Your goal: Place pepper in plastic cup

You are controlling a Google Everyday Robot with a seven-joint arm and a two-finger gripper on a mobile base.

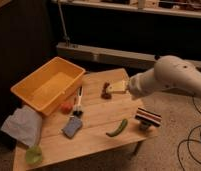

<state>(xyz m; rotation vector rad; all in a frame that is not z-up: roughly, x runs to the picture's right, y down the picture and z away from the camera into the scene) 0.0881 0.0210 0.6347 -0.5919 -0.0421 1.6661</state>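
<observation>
The dark green curved pepper [117,128] lies on the wooden table [99,115] near its front right edge. The pale green plastic cup [33,154] stands at the table's front left corner, far from the pepper. My gripper [116,88], at the end of the white arm [169,77] reaching in from the right, hovers over the back middle of the table, open and holding nothing. It is beside a small brown object [106,91] and well behind the pepper.
A big yellow-orange bin [64,92] fills the table's back left. Next to it are a small red-orange round thing [67,107], a brush [78,102], a blue sponge [72,126] and a grey cloth [21,125]. A striped object [148,117] sits at the right edge. Cables [191,145] lie on the floor.
</observation>
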